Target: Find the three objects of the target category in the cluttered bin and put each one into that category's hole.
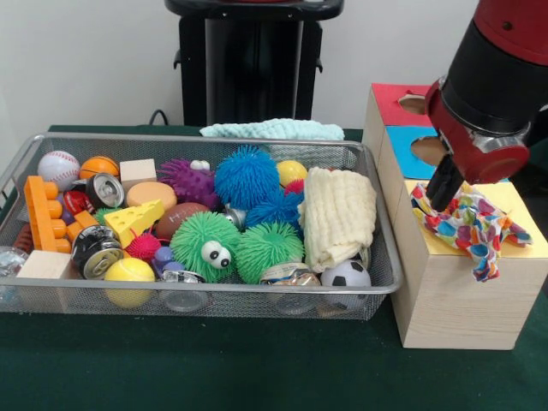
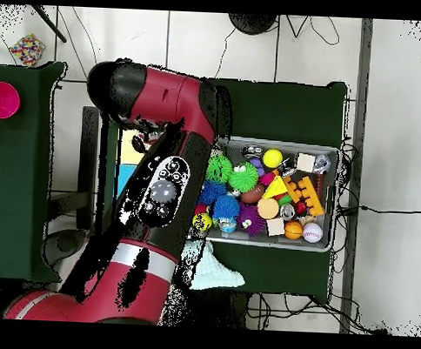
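My gripper (image 1: 438, 199) hangs over the wooden box (image 1: 454, 300) to the right of the bin, its black fingers pinched together on a bunched corner of a polka-dot cloth (image 1: 475, 227). That cloth sprawls across the box's yellow top (image 1: 522, 205) and droops over the front face. Any hole in the yellow top is hidden. The red top (image 1: 390, 107) and blue top (image 1: 407, 137) each show a cut-out hole. A cream waffle cloth (image 1: 338, 214) lies at the right end of the wire bin (image 1: 214, 295). In the overhead view my arm (image 2: 161, 188) hides the gripper.
The bin holds fuzzy balls, cans, a baseball (image 1: 58, 167), a soccer ball (image 1: 347, 274), a cheese wedge (image 1: 135, 221) and orange bricks (image 1: 43, 214). A teal cloth (image 1: 272, 128) lies behind the bin, outside it. The black pedestal (image 1: 253, 60) stands at the back.
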